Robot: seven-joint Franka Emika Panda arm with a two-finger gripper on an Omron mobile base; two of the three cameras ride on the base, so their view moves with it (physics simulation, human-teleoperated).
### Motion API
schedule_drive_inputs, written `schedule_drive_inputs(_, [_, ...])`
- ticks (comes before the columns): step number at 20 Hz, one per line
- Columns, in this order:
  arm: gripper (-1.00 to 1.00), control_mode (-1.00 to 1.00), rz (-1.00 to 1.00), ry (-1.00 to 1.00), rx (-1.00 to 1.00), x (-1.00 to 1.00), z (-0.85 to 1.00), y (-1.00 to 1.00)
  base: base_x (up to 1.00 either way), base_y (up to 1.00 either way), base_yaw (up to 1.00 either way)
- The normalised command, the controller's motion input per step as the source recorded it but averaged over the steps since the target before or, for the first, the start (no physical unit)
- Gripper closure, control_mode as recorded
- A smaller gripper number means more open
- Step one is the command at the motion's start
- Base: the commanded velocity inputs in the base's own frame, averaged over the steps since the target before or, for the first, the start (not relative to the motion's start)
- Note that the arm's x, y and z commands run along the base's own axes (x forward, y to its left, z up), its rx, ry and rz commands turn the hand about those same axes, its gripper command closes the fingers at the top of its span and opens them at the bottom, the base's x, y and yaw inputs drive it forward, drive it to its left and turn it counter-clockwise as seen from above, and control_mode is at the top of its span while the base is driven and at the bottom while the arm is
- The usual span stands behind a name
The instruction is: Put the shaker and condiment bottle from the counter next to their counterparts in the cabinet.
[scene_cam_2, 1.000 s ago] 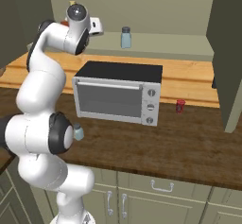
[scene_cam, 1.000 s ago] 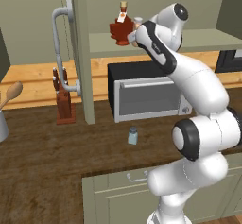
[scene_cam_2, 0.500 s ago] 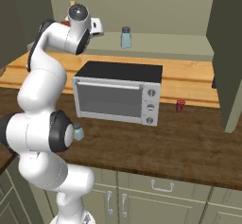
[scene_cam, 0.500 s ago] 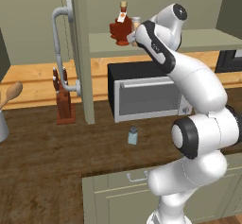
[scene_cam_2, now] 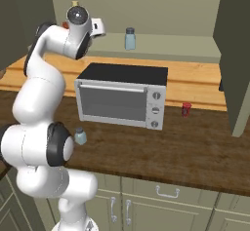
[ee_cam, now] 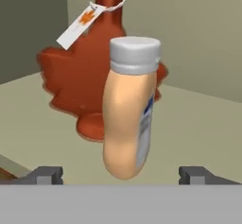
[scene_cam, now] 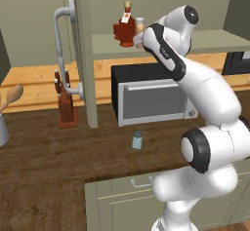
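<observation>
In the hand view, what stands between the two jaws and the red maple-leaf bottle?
The condiment bottle stands there, between the spread jaws and in front of the maple-leaf bottle, on the cabinet shelf.

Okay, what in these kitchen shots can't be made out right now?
- Left base view: the gripper is mostly hidden behind the arm.
- Right base view: the maple-leaf bottle is nearly all hidden behind the arm.
</observation>
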Motion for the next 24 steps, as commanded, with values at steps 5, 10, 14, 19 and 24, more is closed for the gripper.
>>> schedule_drive_inputs(5, [-1.0,-1.0,0.0,-0.07,0.01,-0.51,0.0,0.0,0.0,0.0,0.0])
schedule_drive_inputs(10, [-1.0,-1.0,-0.02,-0.1,0.06,-0.76,0.0,-0.02,0.0,0.0,0.0])
schedule_drive_inputs(14, [-1.0,-1.0,-0.05,-0.07,0.07,-0.69,0.0,-0.03,0.0,0.0,0.0])
schedule_drive_inputs(19, [-1.0,-1.0,-0.03,0.0,0.08,-0.59,0.0,-0.01,0.0,0.0,0.0])
schedule_drive_inputs(24, [-1.0,-1.0,-0.01,0.0,0.05,-0.41,0.0,0.0,0.0,0.0,0.0])
